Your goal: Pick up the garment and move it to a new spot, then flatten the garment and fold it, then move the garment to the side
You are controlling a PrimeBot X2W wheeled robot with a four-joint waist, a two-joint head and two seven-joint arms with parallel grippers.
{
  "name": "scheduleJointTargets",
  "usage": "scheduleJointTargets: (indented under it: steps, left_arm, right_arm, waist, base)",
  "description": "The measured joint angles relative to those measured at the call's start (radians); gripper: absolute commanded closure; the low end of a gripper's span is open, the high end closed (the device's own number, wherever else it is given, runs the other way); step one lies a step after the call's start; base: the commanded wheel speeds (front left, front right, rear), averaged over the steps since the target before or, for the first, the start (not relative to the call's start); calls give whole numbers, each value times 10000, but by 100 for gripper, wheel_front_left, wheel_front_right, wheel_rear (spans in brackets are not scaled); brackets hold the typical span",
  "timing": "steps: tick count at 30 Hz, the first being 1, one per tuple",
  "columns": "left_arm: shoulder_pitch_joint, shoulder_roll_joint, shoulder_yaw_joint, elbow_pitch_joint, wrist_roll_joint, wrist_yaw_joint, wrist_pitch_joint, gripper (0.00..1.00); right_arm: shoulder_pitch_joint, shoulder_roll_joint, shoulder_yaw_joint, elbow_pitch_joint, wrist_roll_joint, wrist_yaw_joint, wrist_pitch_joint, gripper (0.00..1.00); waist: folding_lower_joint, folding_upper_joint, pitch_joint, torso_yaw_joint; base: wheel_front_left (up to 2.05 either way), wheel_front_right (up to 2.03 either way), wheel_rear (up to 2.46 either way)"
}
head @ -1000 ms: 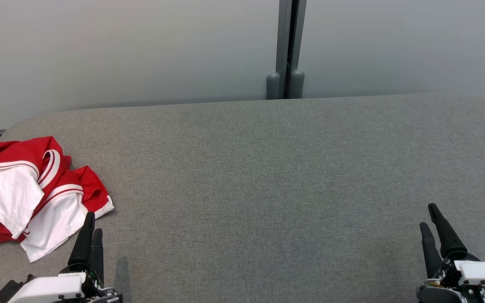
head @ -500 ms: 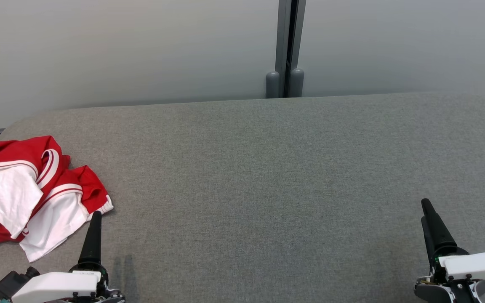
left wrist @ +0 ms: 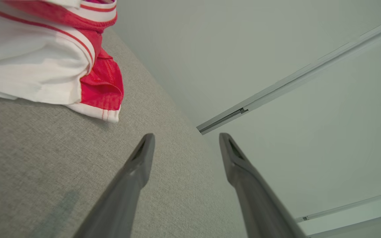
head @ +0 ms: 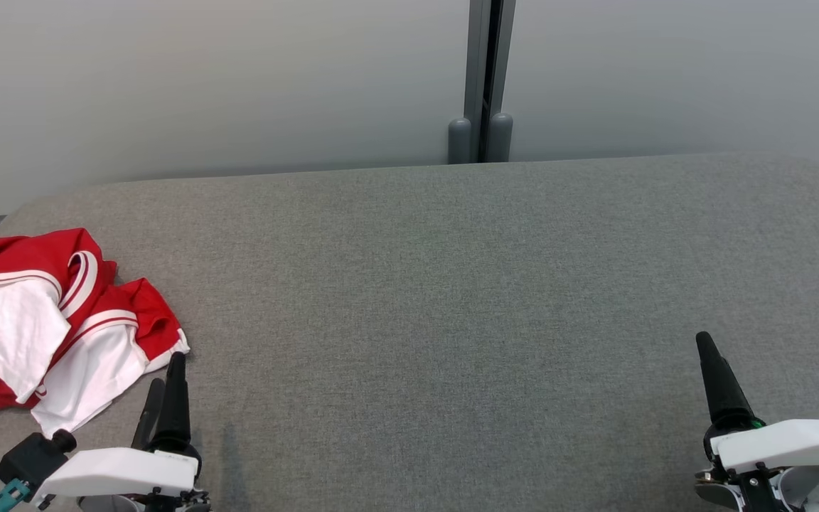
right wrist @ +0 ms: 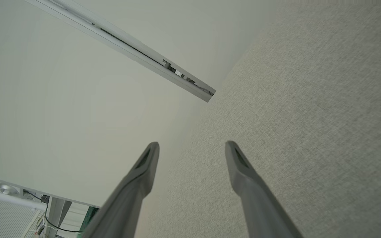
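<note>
The garment (head: 47, 327), red with white panels and stripes, lies crumpled at the far left of the grey fabric table (head: 438, 284). Its hem corner (left wrist: 101, 96) appears at the upper left of the left wrist view. My left gripper (head: 166, 371) hovers just right of that corner, apart from it, open with nothing between its fingers (left wrist: 186, 135). My right gripper (head: 704, 343) stands near the table's front right, turned on its side, so one finger hides the other in the head view. The right wrist view shows it open (right wrist: 192, 143) and empty above bare table.
Pale wall panels rise behind the table's far edge, joined by a grey vertical post (head: 484, 78). The table's corners are rounded at far left and far right. The garment reaches the table's left edge.
Both wrists have rolled. The left gripper's tips slid a little right along the garment's corner, and the right gripper shifted slightly left. The garment lies as before.
</note>
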Motion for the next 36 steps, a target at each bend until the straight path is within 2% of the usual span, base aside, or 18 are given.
scheduleJointTargets:
  steps: [5,16,36]
  left_arm:
    - [-14,10,-184,105,1080,150,-232,0]
    - [-62,84,-282,378,2874,518,-587,0]
    - [-207,184,-717,397,5269,771,-1126,0]
  right_arm:
    - [-44,35,105,23,-1170,0,-213,0]
    - [-201,61,259,105,-2945,0,-560,0]
    - [-477,71,430,422,-5392,2,-1114,0]
  waist:
    - [0,0,27,-12]
    - [0,0,56,-33]
    - [0,0,193,-17]
  base:
    - [0,0,0]
    - [0,0,0]
    - [0,0,0]
